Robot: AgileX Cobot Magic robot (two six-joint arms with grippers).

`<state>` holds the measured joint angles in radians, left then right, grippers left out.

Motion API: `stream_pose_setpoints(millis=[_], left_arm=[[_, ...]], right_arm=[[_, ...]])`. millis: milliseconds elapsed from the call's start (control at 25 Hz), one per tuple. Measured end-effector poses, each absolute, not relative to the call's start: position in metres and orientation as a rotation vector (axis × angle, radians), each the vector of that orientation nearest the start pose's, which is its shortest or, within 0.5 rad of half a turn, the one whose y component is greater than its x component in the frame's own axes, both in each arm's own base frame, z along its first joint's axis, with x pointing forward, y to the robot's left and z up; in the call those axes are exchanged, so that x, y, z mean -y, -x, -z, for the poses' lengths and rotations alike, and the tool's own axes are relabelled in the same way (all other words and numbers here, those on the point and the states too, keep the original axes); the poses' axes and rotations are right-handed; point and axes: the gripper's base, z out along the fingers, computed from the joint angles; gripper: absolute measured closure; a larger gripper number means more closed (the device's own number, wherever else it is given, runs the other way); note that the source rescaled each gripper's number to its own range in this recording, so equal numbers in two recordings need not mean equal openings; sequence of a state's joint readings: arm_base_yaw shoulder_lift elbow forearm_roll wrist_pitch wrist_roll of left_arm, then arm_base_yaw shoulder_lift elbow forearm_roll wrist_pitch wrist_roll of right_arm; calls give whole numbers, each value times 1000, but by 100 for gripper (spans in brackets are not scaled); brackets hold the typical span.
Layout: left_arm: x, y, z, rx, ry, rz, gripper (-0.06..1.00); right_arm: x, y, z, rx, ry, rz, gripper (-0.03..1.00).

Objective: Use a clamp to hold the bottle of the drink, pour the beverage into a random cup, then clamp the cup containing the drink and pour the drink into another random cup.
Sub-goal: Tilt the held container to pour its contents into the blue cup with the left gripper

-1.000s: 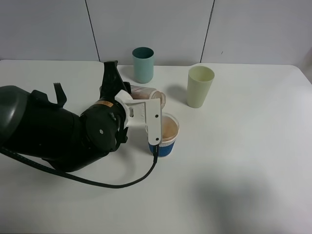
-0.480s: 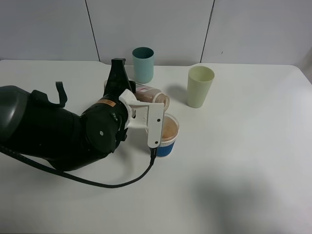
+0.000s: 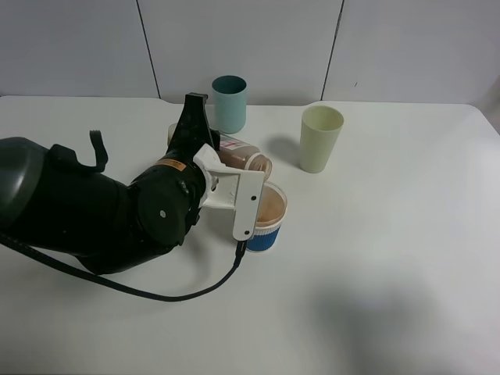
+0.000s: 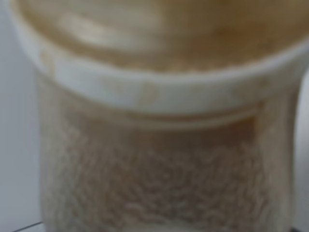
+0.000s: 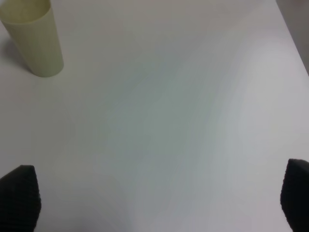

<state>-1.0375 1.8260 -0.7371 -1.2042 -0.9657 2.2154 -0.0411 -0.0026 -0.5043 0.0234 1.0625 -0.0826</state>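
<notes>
My left gripper (image 3: 192,134) is shut on the drink bottle (image 3: 244,157), which lies tilted nearly flat with its mouth over the blue-and-white cup (image 3: 266,221). That cup looks tan inside. The wrist's white camera bracket (image 3: 237,197) hides the cup's left side. In the left wrist view the bottle (image 4: 159,159) fills the frame, blurred, and no fingers show. A teal cup (image 3: 229,103) stands behind the bottle. A pale green cup (image 3: 321,138) stands to the right and also shows in the right wrist view (image 5: 35,42). My right gripper (image 5: 157,200) is open above bare table.
The white table (image 3: 391,258) meets a grey panelled wall (image 3: 250,39) at the back. The bulky black left arm (image 3: 86,207) covers the table's left-middle. A black cable (image 3: 187,293) loops below the cup. The right arm is out of the exterior view.
My left gripper has shifted right and towards the back with the bottle. The bottle's mouth has moved further over the blue-and-white cup.
</notes>
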Motion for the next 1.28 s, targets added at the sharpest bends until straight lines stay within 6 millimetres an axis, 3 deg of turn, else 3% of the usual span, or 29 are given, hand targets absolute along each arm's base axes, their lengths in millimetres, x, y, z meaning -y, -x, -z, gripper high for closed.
stream_pose_setpoints(millis=[1280], left_arm=[[231, -221, -162, -1204, -1637, -1176, 89]], right_arm=[[-2, 6, -278, -2039, 44, 50, -3]])
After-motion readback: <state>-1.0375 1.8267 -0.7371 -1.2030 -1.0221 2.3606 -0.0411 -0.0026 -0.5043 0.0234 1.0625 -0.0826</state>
